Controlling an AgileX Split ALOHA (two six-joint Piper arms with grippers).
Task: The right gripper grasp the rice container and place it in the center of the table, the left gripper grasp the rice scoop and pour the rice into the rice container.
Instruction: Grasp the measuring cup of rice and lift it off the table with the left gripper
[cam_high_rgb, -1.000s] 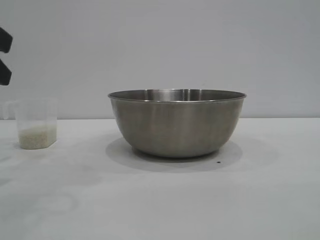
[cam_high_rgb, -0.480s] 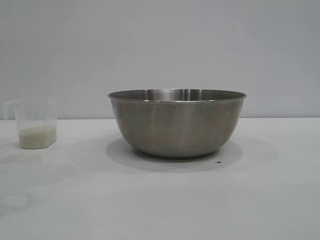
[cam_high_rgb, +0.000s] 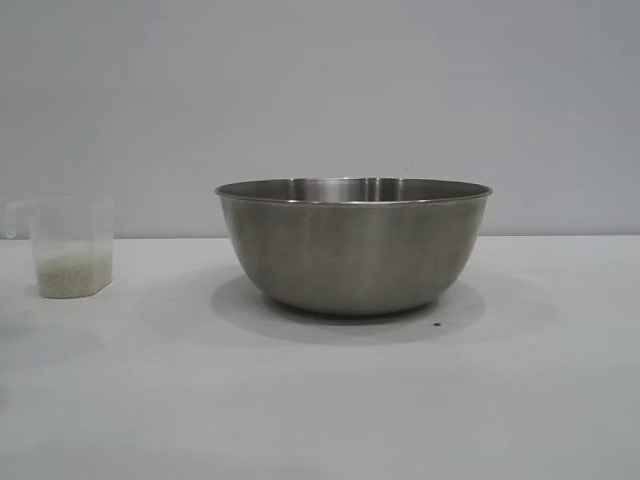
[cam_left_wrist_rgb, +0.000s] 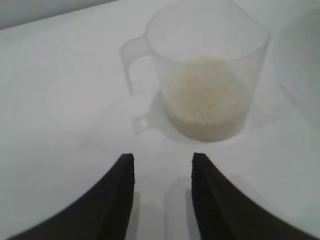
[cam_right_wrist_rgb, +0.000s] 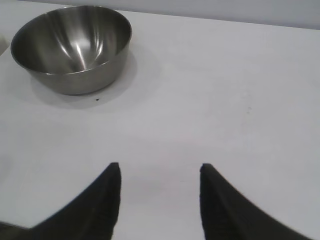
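Note:
The rice container (cam_high_rgb: 354, 245), a large steel bowl, stands upright in the middle of the white table (cam_high_rgb: 320, 400); the right wrist view shows the rice container (cam_right_wrist_rgb: 72, 47) empty inside. The rice scoop (cam_high_rgb: 70, 247), a translucent cup with a loop handle, stands at the far left with rice (cam_high_rgb: 73, 275) in its bottom. In the left wrist view the rice scoop (cam_left_wrist_rgb: 207, 85) sits just ahead of my left gripper (cam_left_wrist_rgb: 162, 160), which is open and empty, apart from the cup. My right gripper (cam_right_wrist_rgb: 159, 170) is open over bare table, well away from the bowl. Neither gripper shows in the exterior view.
A tiny dark speck (cam_high_rgb: 437, 324) lies on the table by the bowl's base. A plain grey wall (cam_high_rgb: 320, 90) closes the back. Bare tabletop lies in front of and to the right of the bowl.
One second ago the left gripper's black fingers showed at the exterior view's left edge above the cup; they have since left that view. Bowl and cup have not moved.

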